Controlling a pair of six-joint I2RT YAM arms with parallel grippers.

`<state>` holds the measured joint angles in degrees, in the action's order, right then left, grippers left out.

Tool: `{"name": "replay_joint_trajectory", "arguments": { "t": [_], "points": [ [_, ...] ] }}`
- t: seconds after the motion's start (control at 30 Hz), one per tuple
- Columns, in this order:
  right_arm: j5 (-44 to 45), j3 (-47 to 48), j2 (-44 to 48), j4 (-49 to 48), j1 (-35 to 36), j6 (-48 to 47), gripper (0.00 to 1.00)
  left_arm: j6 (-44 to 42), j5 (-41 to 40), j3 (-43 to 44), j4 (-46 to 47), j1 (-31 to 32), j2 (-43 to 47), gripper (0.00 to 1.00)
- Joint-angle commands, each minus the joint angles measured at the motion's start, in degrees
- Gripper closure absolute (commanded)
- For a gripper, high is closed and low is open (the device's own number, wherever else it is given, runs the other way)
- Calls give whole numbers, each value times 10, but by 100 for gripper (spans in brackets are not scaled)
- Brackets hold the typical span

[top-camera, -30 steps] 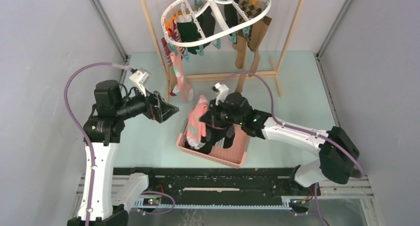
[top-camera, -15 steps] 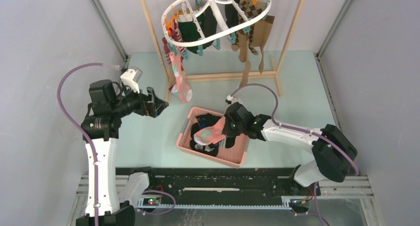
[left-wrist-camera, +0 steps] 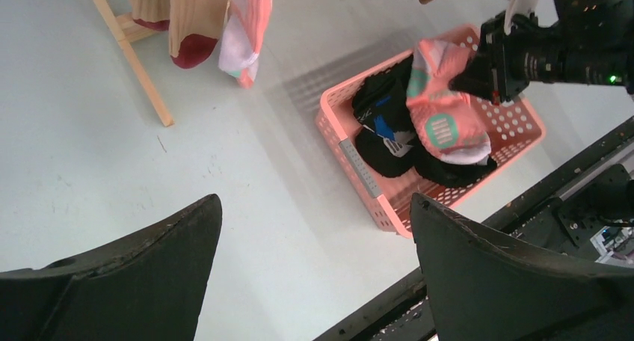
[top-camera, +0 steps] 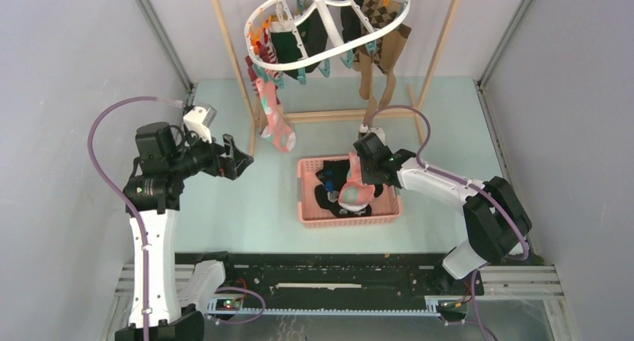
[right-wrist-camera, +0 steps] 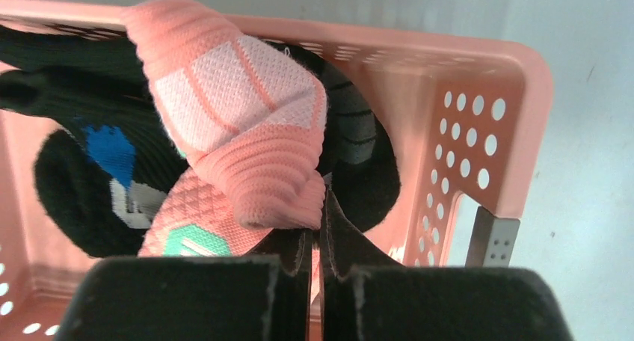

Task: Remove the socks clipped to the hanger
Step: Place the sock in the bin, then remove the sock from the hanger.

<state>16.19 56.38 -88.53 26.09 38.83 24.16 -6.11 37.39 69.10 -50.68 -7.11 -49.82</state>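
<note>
Top external count: one white hanger (top-camera: 336, 55), one wooden rack (top-camera: 314, 117), one pink basket (top-camera: 308, 199), two arms.
Socks on the hanger: several, overlapping too much to count; a hanging pink sock (top-camera: 275, 124) dangles lowest at the left, and tan-brown socks (top-camera: 374, 75) hang at the right.
Socks in the basket: one held pink sock (right-wrist-camera: 239, 131) lies on top of black socks (right-wrist-camera: 60, 199); how many black ones, I cannot tell.
Right gripper (right-wrist-camera: 320, 229): jaws pressed together, pinching a fold of the held pink sock, over the middle of the basket.
Left gripper (left-wrist-camera: 314, 259): fingers spread wide with nothing between them, above the table (left-wrist-camera: 112, 154), left of the basket and well apart from it.
Edges: the basket's near rim lies close to the black rail (top-camera: 336, 270) along the table's front; its far rim is near the rack's crossbar.
Open room: pale green tabletop shows between the left gripper and the basket; grey walls (top-camera: 67, 94) close both sides.
</note>
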Motion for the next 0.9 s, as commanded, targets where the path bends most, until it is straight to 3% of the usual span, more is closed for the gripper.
{"name": "replay_joint_trajectory", "arguments": {
  "t": [0.0,0.13,0.2,0.27,0.37,0.47,0.6,0.73,0.87],
  "points": [
    [20,57,-7,15,16,-83,98,-18,-2,-16,0,-4,9,0],
    [37,48,-1,48,60,-65,85,-22,-3,-27,0,-4,11,0],
    [51,35,19,57,76,-38,73,-22,-4,-29,4,-4,9,0],
    [53,23,55,52,77,-7,47,-17,-1,-32,10,-7,8,0],
    [75,22,119,34,81,19,25,-12,9,-27,14,-16,1,0],
    [129,53,160,15,109,18,18,-9,17,-18,15,-32,-8,0],
    [169,121,144,-51,174,-11,12,0,44,-8,14,-61,-20,0],
    [133,188,57,-157,220,-65,1,12,57,-5,9,-78,-29,0],
    [112,280,-65,-264,236,-127,0,8,53,3,-6,-83,-28,0]
  ]
}}
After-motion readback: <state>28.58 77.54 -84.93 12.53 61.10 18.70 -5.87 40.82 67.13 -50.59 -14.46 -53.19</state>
